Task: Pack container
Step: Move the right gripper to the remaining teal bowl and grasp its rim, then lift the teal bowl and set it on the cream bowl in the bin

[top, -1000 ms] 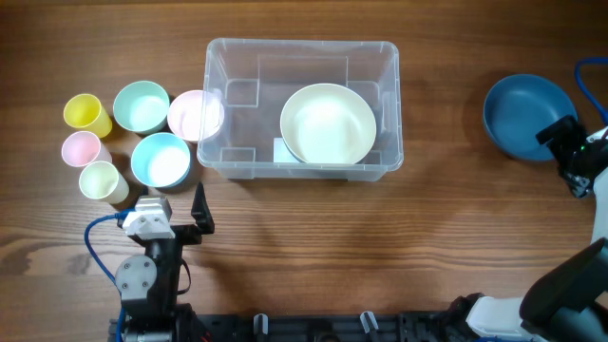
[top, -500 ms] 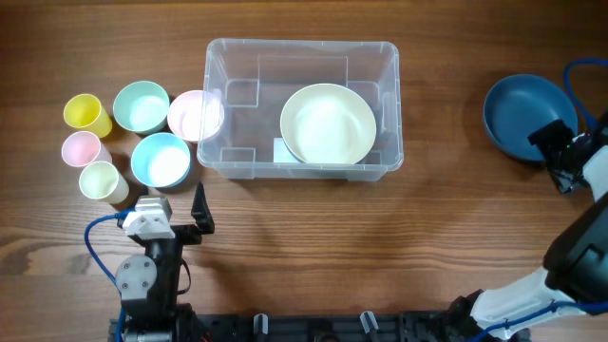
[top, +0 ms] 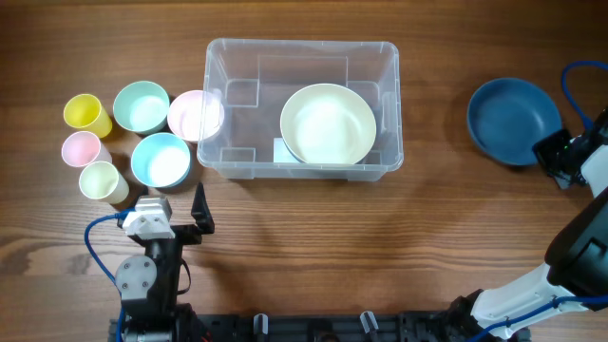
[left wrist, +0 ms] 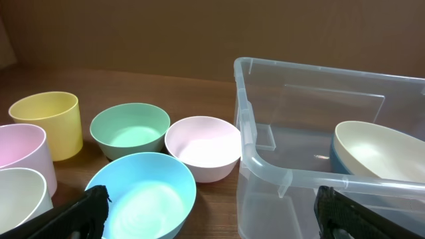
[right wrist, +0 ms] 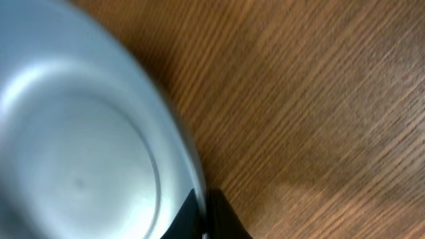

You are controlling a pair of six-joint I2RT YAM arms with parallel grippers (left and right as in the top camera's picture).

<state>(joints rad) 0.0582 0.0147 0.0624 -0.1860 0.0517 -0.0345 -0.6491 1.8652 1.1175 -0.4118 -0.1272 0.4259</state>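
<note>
- The right pincer sits at the overhead frame's 3 o'clock edge, half cut off. Its jaws cannot be made out from above.
- Its own wrist view settles it. The dark fingertips are pinched together on the rim of the blue bowl. Only their ends show at the 6 o'clock edge, and the picture is blurred.
- From above, that bowl lies well apart from the container, at its 3 o'clock.
- The container stands upright near the table's middle, toward 12 o'clock. A cream bowl inside it covers part of the white label.
- The left wrist view shows a bluish band under the cream bowl through the clear wall. It is hidden from above, and whether it is another bowl I cannot tell.
- The left pincer stands spread wide and holds nothing, at the container's 7 o'clock. Its own view catches just two finger ends in the bottom corners.
- The pink bowl lies just beside the container at 9 o'clock. Whether they touch I cannot tell.
- The pink cup and the cream cup are cut off in the wrist view but show whole overhead.
</note>
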